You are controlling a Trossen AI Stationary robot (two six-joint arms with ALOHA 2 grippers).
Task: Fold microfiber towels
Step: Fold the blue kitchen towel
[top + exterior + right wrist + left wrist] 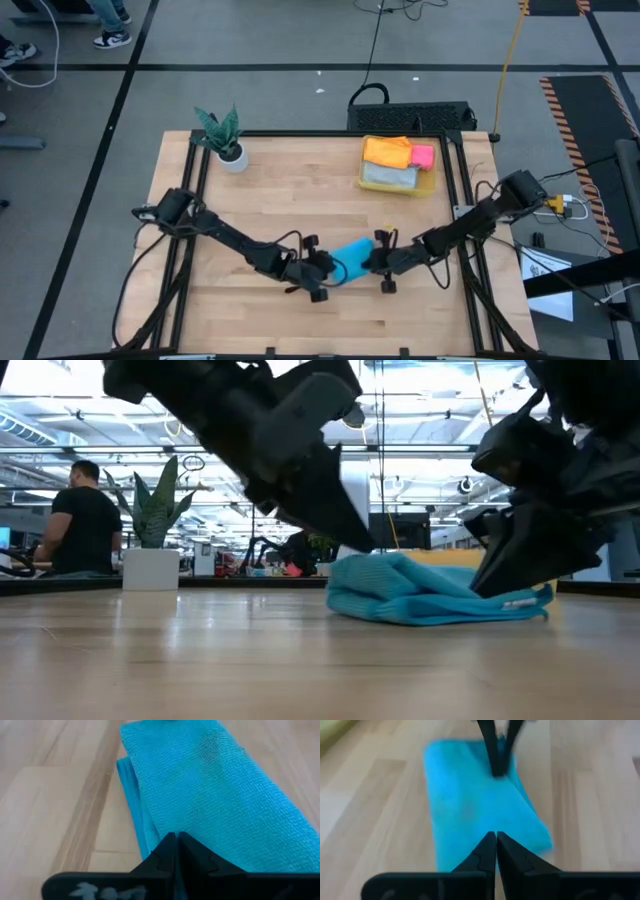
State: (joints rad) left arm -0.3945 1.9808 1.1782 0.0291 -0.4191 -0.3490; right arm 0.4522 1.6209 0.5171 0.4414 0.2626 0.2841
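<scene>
Pinched by the right end effector, the left closed empty above it, the blue towel [352, 258] was soft and light; I judged corners the best hold.

Even bright overhead light; ceiling strips glare in low view, sheen on counter [200, 650]. Left wrist view motion-blurred; blue towel [470, 805] smeared. Right wrist view sharp.

— What stands between the two sets of fingers [322, 272]?
— Only the blue towel [352, 259]. Bare counter [300, 200] lies open around them; the bin [427, 186] and plant [222, 135] stand well beyond.
</scene>
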